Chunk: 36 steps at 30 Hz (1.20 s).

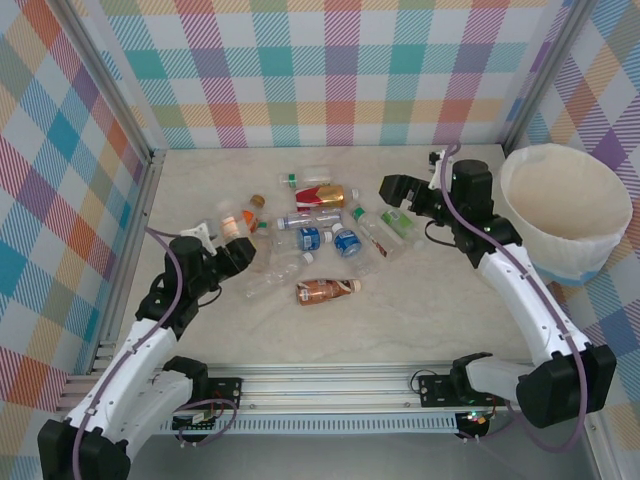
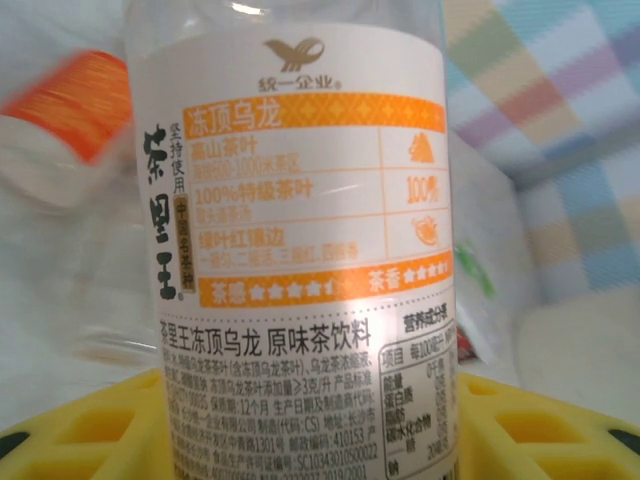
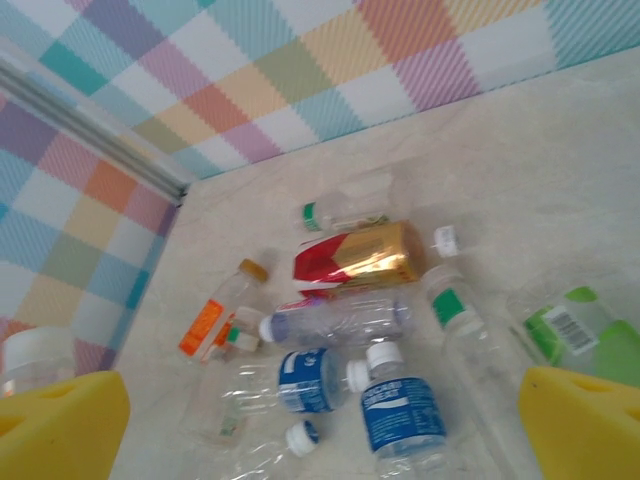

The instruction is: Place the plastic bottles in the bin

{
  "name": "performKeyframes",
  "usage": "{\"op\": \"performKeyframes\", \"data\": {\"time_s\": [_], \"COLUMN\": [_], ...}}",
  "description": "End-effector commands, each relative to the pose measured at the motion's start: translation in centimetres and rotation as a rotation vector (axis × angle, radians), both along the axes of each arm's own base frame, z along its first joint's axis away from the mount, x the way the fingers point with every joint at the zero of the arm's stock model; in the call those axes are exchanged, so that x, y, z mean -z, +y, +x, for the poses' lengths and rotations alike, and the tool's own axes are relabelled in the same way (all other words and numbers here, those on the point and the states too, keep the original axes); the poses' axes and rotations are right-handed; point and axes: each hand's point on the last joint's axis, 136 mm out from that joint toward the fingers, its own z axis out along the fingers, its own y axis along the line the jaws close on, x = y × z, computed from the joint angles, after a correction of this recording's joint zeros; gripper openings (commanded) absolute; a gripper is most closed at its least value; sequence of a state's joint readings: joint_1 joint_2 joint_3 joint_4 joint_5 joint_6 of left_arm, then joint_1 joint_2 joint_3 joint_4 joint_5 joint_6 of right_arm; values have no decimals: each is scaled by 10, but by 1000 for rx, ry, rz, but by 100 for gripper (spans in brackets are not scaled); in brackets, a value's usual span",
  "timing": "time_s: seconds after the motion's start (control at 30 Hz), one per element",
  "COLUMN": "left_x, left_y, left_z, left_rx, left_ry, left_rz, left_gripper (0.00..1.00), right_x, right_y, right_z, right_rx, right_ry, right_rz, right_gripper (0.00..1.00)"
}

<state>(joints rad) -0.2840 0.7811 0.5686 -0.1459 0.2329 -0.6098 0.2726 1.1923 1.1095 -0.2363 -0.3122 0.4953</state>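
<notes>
My left gripper (image 1: 240, 252) is shut on a clear bottle with a white and orange label (image 2: 300, 200), held upright just off the left side of the pile. Its yellow fingers (image 2: 90, 435) press on both sides of the label. Several plastic bottles (image 1: 320, 235) lie scattered mid-table: a red and gold one (image 3: 360, 258), two blue-labelled ones (image 3: 400, 415), a brown one (image 1: 325, 291) and a green-labelled one (image 1: 398, 222). My right gripper (image 1: 400, 187) hangs open above the pile's right side with nothing between its fingers (image 3: 580, 425). The white bin (image 1: 565, 210) stands at the far right.
Checked walls with metal posts close in the table on the left, back and right. An orange-labelled bottle with a brown cap (image 3: 215, 310) lies at the pile's left. A metal rail (image 1: 330, 375) runs along the near edge between the arm bases.
</notes>
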Motion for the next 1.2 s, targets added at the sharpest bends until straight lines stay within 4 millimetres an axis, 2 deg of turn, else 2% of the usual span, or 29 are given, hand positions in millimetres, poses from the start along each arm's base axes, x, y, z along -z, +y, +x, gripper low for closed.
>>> {"op": "performKeyframes", "data": {"time_s": [0.0,0.17,0.27,0.43,0.63,0.8,0.97,1.03,1.17], "left_x": [-33,-56,-66,-73,-81,-77,-74,-73,-69], "left_y": [-59,-110,-131,-155,-162,-166,-173,-175,-176], "left_z": [-19,-35,-39,-42,-43,-42,-37,-35,-32], "left_rx": [303,530,614,724,750,779,800,800,790], "left_ry": [-148,-292,-354,-397,-459,-454,-428,-424,-405], "left_rz": [-74,-50,-58,-61,-44,-7,0,-2,-3], "left_gripper": [35,35,35,34,34,35,36,36,39], "right_x": [-7,-8,-14,-18,-3,-8,-11,-12,-11], "right_y": [41,73,91,116,128,140,152,154,150], "right_z": [-17,-37,-49,-56,-50,-57,-68,-69,-67], "right_rx": [-246,-409,-486,-560,-518,-597,-694,-698,-666], "right_ry": [11,11,-19,-34,48,97,127,122,109], "right_rz": [116,145,157,184,152,214,254,249,224], "right_gripper": [100,100,100,100,100,100,95,89,65]}}
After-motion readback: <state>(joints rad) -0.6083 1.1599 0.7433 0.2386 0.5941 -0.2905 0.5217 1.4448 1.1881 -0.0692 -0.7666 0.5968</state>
